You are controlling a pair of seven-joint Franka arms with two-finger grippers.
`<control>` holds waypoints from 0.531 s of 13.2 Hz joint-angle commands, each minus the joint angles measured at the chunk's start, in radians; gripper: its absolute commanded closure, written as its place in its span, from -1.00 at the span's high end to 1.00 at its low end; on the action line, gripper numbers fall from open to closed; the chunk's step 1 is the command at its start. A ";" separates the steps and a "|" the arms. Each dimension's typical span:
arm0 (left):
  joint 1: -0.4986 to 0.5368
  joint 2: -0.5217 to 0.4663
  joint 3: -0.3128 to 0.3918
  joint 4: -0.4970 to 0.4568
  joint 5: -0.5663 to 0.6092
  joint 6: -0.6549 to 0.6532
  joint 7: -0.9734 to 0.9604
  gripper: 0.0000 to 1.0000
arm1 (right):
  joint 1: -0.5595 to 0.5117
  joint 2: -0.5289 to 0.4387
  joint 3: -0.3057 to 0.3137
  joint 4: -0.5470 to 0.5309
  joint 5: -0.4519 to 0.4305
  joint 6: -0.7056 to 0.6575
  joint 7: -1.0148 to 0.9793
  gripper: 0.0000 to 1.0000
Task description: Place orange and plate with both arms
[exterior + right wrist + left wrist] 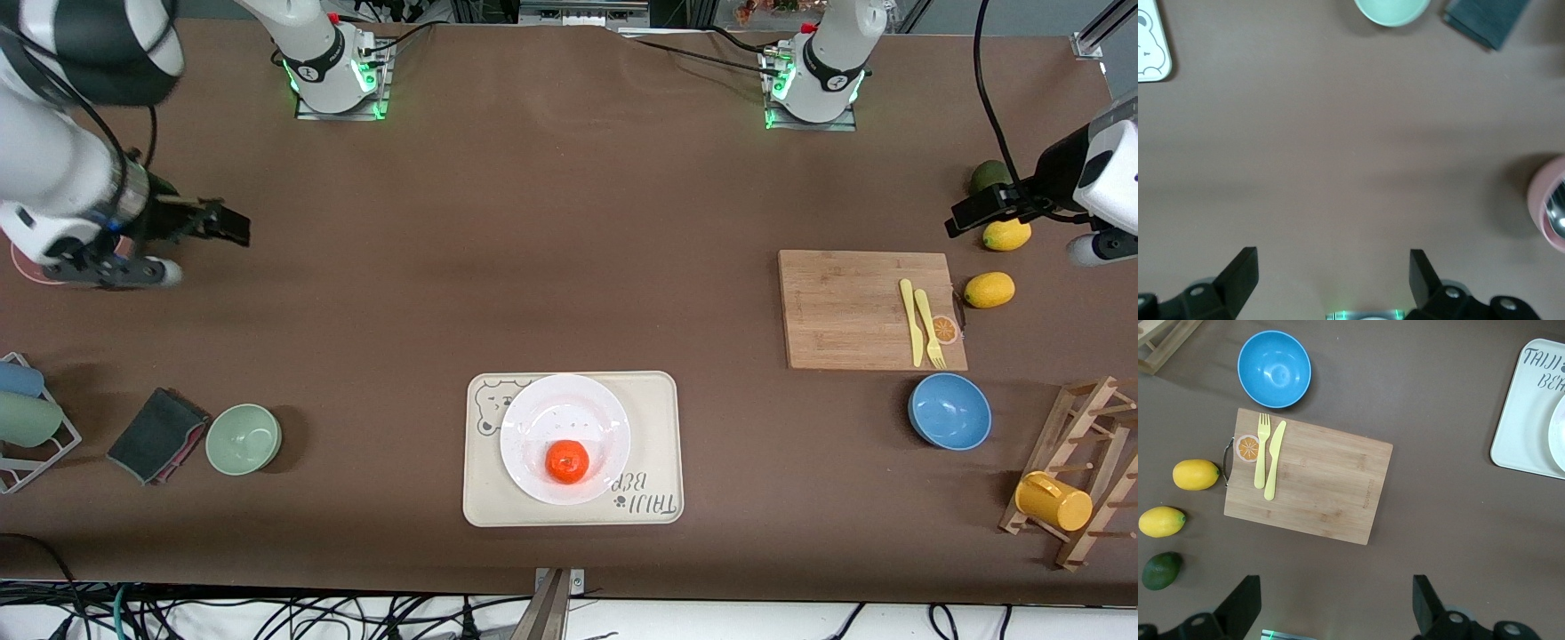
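The orange [566, 461] lies on the white plate [551, 409], on the part of it nearer the front camera. The plate rests on a cream bear-printed tray [653, 427] near the table's front edge. My right gripper [229, 224] hangs open and empty over bare table at the right arm's end; in its wrist view the right gripper [1331, 260] has only table below it. My left gripper [965, 216] hangs open beside the lemons. In the left wrist view the left gripper [1336, 587] is empty, and the plate's edge [1559, 433] shows.
A wooden cutting board [853, 307] carries a yellow knife and fork [923, 324]. Two lemons [989, 289] and a lime [989, 175] lie beside it. A blue bowl [949, 411], mug rack [1076, 480], green bowl [243, 438] and dark cloth [156, 436] stand nearer the camera.
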 commanded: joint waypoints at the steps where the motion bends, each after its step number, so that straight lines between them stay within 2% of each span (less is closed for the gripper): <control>1: 0.000 -0.004 0.000 -0.005 -0.011 0.010 0.008 1.00 | -0.070 -0.054 0.019 0.012 -0.007 -0.039 0.005 1.00; 4: 0.002 -0.003 0.000 -0.005 -0.013 0.014 0.008 1.00 | -0.098 -0.069 0.000 0.017 -0.008 -0.121 -0.145 1.00; 7: -0.001 0.000 0.000 -0.004 -0.013 0.039 0.008 1.00 | -0.121 -0.063 -0.008 0.017 -0.002 -0.083 -0.161 1.00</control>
